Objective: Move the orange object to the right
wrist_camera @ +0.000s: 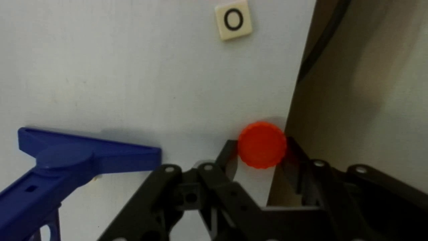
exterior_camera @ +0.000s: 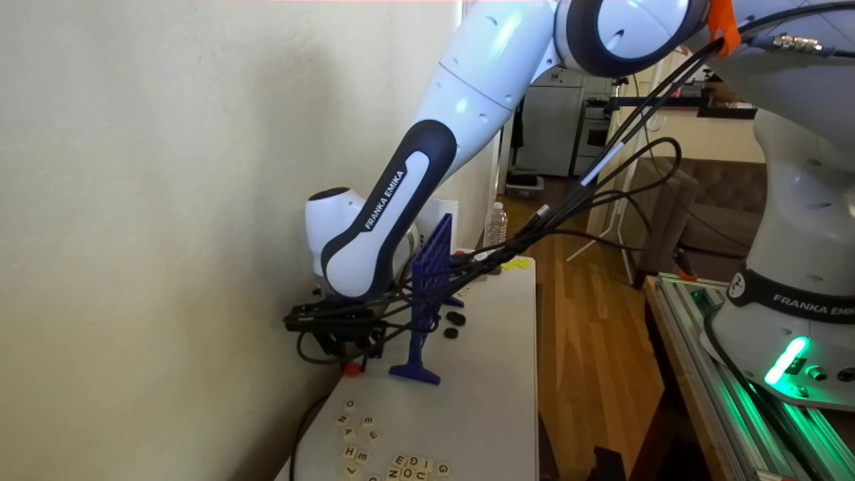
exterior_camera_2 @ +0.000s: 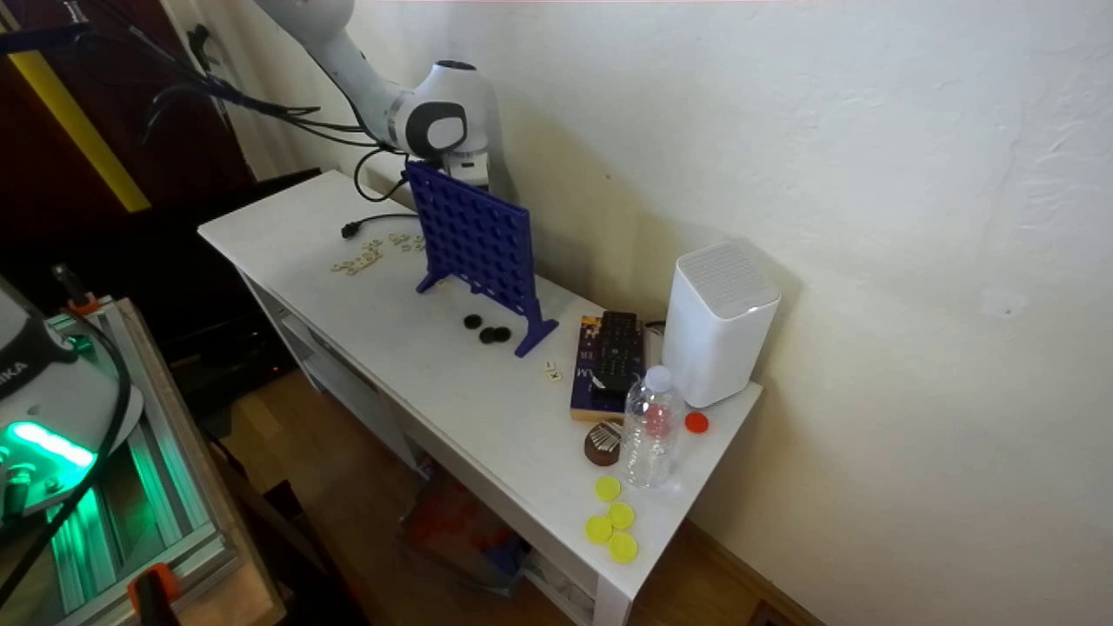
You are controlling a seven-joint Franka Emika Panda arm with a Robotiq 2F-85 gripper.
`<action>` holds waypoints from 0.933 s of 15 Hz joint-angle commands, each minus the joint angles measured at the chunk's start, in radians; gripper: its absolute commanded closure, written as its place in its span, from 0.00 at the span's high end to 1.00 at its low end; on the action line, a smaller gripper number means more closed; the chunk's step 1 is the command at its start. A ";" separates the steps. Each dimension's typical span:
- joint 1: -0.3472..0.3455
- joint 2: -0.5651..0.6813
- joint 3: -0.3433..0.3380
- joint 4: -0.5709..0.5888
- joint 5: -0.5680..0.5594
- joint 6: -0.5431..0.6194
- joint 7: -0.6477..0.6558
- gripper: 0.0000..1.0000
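Item, orange disc (wrist_camera: 262,144): showing at the wall-side edge of the table (wrist_camera: 167,83), between your jaws; whether resting or lifted, cannot tell.
Item, jaws: clamping it from both sides, one appearing to overhang the edge towards the wall (exterior_camera: 167,200); you are probably straddling that edge because the disc is lying so close.
Item, clearances: the blue stand (exterior_camera_2: 474,243) is crowding the inner side; open room is running towards the letter tile (wrist_camera: 234,20), seemingly your freer path.
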 commanded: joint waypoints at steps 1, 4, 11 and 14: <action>0.002 -0.096 0.011 -0.090 -0.017 -0.056 0.008 0.14; 0.001 -0.161 0.015 -0.148 -0.032 -0.125 -0.006 0.14; -0.082 -0.402 0.186 -0.371 0.029 -0.120 -0.364 0.14; -0.129 -0.487 0.253 -0.445 0.085 -0.147 -0.543 0.14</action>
